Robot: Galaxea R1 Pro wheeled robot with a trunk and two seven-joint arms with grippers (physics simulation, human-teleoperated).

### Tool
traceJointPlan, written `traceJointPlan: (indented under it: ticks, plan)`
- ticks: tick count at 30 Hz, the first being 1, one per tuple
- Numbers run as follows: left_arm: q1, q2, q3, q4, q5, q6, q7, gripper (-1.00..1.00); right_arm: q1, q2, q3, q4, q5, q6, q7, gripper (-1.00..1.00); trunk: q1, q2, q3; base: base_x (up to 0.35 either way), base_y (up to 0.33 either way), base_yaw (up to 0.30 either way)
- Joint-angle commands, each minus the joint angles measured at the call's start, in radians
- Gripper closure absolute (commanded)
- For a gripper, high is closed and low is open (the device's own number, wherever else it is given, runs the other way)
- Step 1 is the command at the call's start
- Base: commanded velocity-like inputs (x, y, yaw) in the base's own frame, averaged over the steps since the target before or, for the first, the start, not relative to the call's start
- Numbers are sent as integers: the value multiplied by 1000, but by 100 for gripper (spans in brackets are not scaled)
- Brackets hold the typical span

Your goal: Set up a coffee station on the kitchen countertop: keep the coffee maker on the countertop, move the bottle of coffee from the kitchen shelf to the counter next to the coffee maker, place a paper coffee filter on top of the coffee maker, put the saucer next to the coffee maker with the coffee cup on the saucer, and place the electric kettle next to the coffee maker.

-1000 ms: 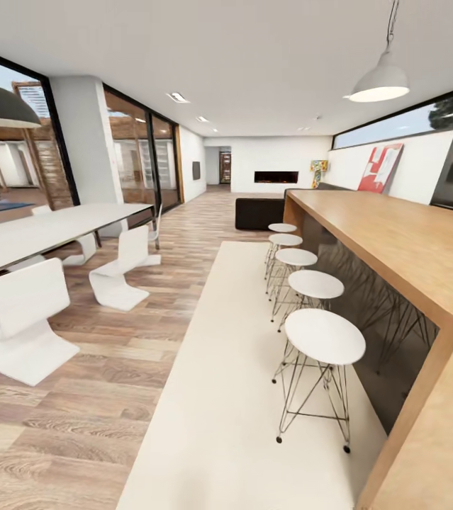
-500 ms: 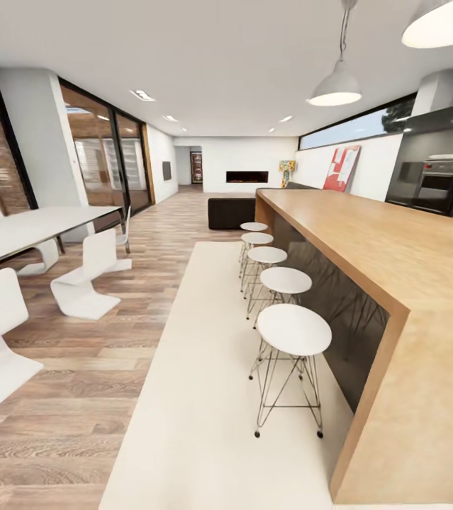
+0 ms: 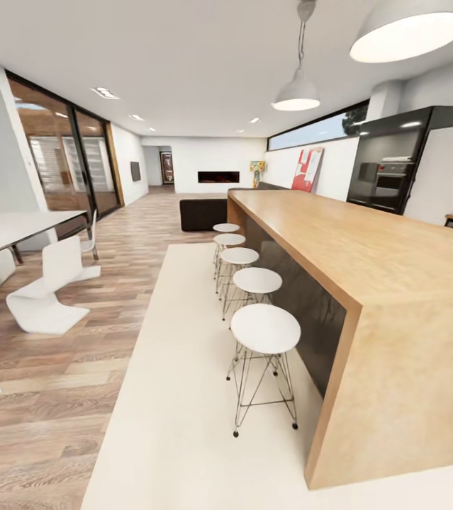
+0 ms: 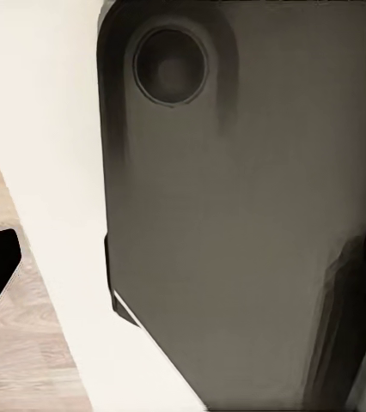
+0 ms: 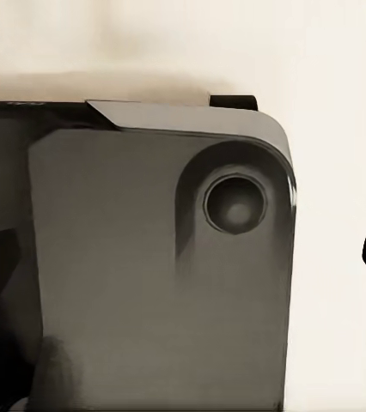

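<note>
Basically the robot is travelling through an open living and dining room, so none of the coffee things are showing and nothing is being handled. Going left to right in the head view: white dining table [image 3: 20, 228] with white chairs [image 3: 45, 294], then the pale rug [image 3: 183, 397], a row of white stools [image 3: 264, 330] tucked along the long wooden bar island [image 3: 368, 248], and a black oven tower [image 3: 389, 173] at the far right, which is likely marking the kitchen side. Both arms are probably hanging folded low for driving: each wrist camera is looking down at the robot's dark grey base [image 4: 234, 240] over the rug, the right wrist view showing that same base [image 5: 157, 275]. Whether either pincer is clenched or released, I cannot tell; no fingers are clearly readable. With coffee maker, bottle, cup, saucer and kettle unseen, their position relative to either pincer is not judgeable.
</note>
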Motion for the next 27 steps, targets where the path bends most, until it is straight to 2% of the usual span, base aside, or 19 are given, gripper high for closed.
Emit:
traceJointPlan:
  ticks: [1, 27]
  plan:
    - [0, 0, -1, 0, 2, 0, 0, -100, 0, 0, 0, -1, 0, 0, 1, -100, -4, 7, 2, 0, 0, -267]
    - [0, -1, -2, -1, 3, 6, -1, -100, 0, -1, 0, -1, -1, 0, 1, -100, -104, 189, 84, 0, 0, -267]
